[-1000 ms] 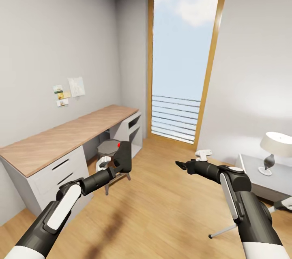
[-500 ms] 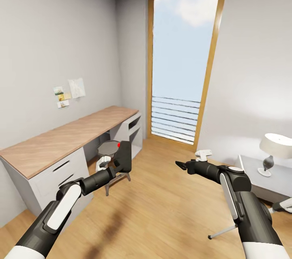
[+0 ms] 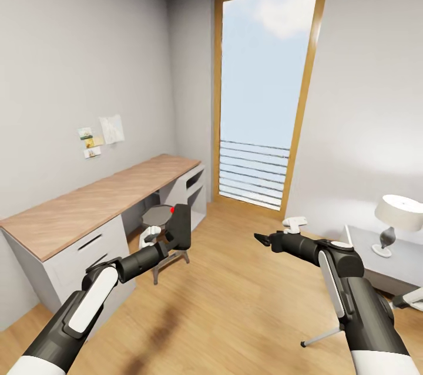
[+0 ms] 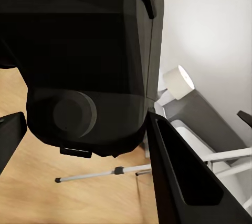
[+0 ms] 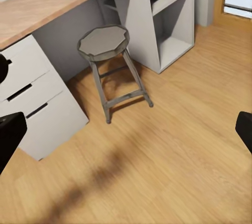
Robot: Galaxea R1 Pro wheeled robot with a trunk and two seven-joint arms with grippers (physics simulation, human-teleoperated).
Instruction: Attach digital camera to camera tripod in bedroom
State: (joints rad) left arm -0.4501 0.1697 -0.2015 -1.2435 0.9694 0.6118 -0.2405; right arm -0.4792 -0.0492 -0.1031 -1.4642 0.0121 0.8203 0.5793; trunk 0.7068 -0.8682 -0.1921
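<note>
The left gripper [image 3: 176, 233] is clamped on the camera [image 3: 181, 226], which it holds up in front of the robot, on the left side, with the red button at the top. In the left wrist view the black camera body [image 4: 89, 61] sits between the two fingers [image 4: 178, 176].

The right gripper [image 3: 264, 239] is held out at about the same height, and its fingers are apart with nothing between them; in the right wrist view they frame the stool [image 5: 107, 45] under the desk [image 3: 100, 196].

Of the tripod, one thin silver leg [image 3: 320, 337] lies low at the near right, beside the right arm, and the same leg [image 4: 100, 173] crosses the floor in the left wrist view. Its head is hidden. So the tripod stands to the right of the camera and nearer to the robot, near the nightstand [image 3: 370, 263] with the lamp [image 3: 399, 219]. I judge that the robot must turn to the right first. The right arm is nearer to the tripod, but the camera is in the left one.
</note>
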